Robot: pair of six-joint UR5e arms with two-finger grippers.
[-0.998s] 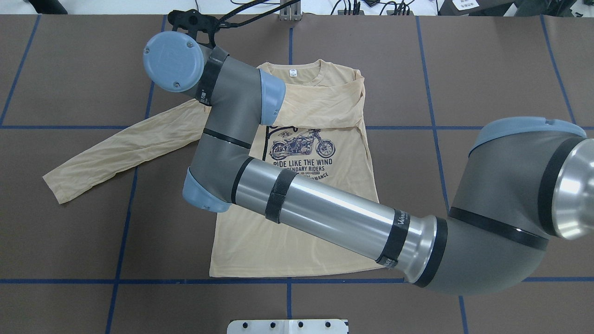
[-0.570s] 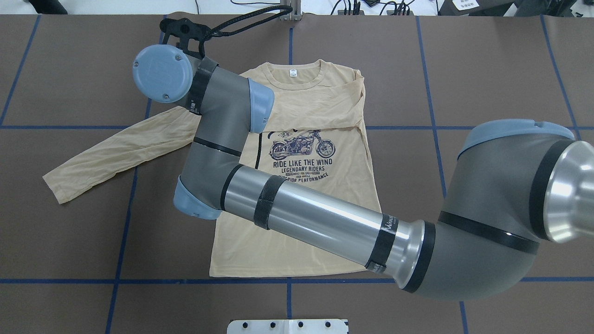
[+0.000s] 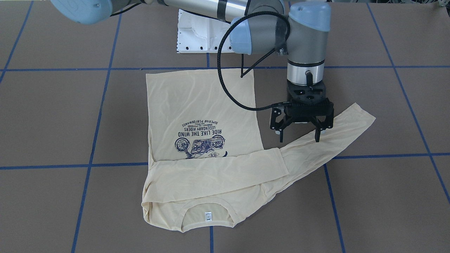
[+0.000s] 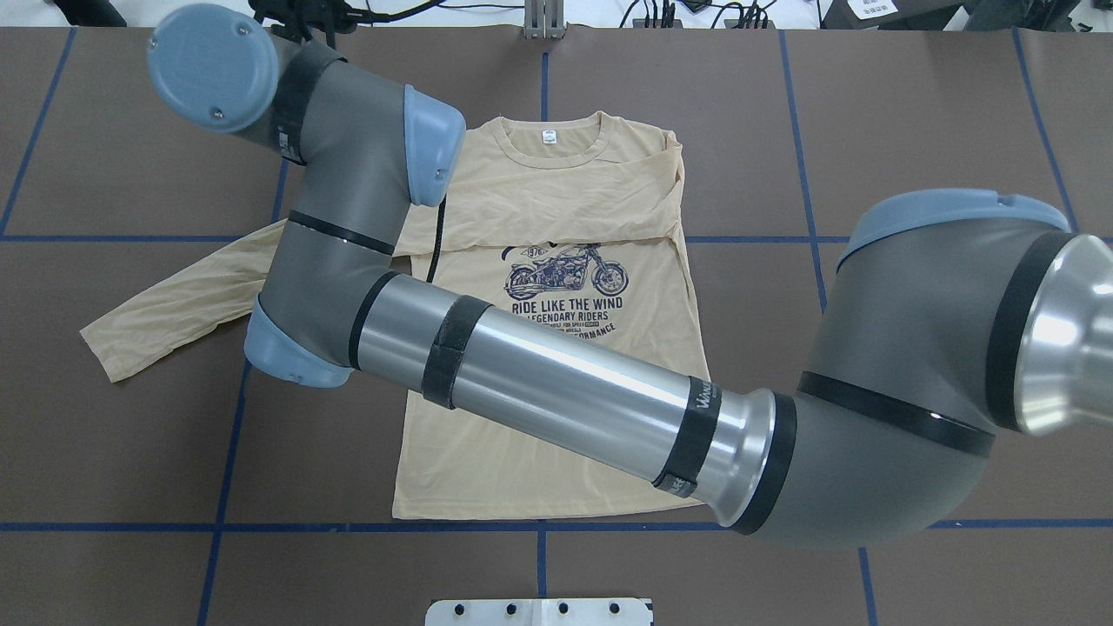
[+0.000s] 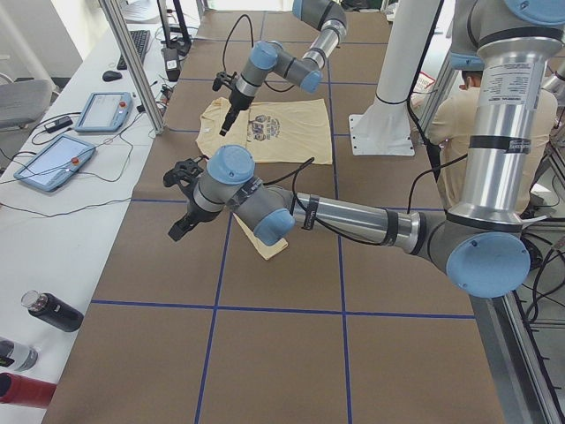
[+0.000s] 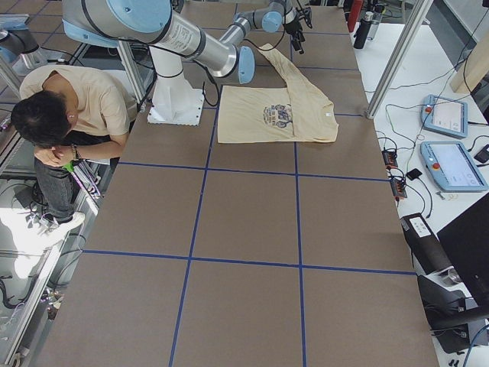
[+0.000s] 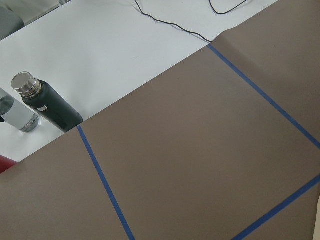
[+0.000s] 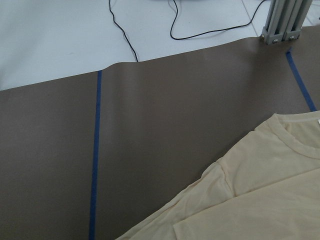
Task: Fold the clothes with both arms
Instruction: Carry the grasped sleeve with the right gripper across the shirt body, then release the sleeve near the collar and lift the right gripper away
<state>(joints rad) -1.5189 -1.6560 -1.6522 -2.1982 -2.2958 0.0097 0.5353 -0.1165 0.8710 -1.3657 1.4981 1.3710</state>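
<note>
The cream-yellow shirt [image 4: 556, 409] lies print-up on the brown table, collar at the far edge. One sleeve is folded across the chest. The other sleeve [image 3: 337, 130] stretches out flat toward my left. My right arm reaches across the shirt. Its gripper [image 3: 299, 139] points down at a slant over that sleeve near the shoulder, open, with nothing between the fingers. It does not touch the cloth. My left gripper [image 5: 181, 208] shows only in the exterior left view, off beyond the sleeve's end. I cannot tell if it is open or shut.
The white base plate [image 3: 197, 35] sits at the near table edge. Bottles [image 7: 45, 105] stand on the white bench past the table's far edge, with control tablets [image 5: 53, 163] nearby. A metal post [image 4: 543, 22] stands behind the collar. A person [image 6: 69, 99] sits beside the robot.
In the overhead view my right arm's wrist has swung left and toward the far edge, uncovering more of the print. The shirt has not moved.
</note>
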